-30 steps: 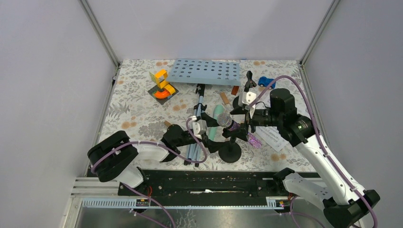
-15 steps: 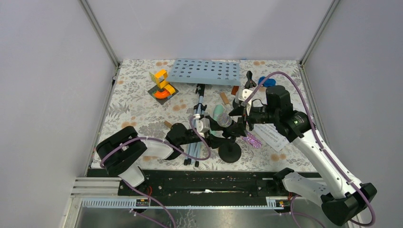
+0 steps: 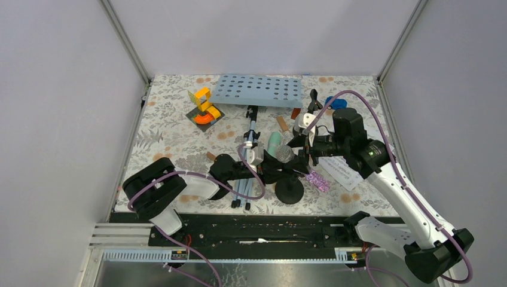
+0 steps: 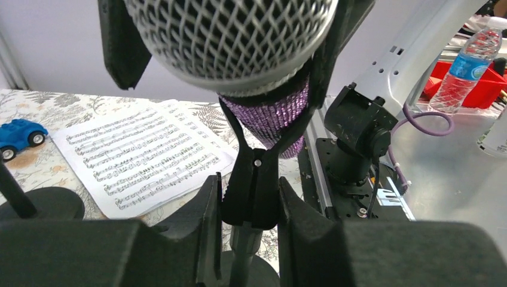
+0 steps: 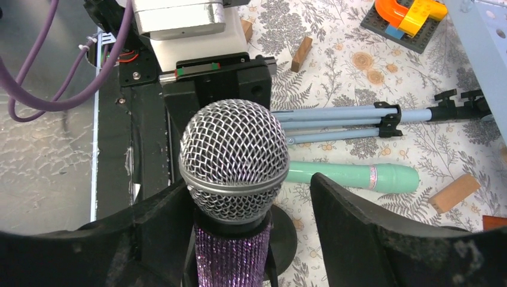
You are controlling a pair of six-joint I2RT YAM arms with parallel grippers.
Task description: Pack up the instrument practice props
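At the near middle of the table [image 3: 173, 140]: purple glitter microphone [image 5: 232, 152] seated in a black mic holder [image 4: 254, 179], both tools at it.
The left tool [image 4: 250, 203] pinches the holder's clip neck between narrow fingers. The right tool [image 5: 248, 191] straddles the microphone head, wide, one finger seemingly touching, a gap at the other. Beyond lie the mint-green microphone [image 5: 353, 175], the sheet-music pages [image 4: 143, 155] and, farthest, the pale blue music rack [image 3: 258, 89].

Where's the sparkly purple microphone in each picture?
Top external: purple microphone lies mid-table, between the two arms.
Left wrist: purple microphone fills the top centre, very close.
Right wrist: purple microphone sits in the centre, mesh head toward the camera.
Shared landmark: black mic holder, clipped around it.
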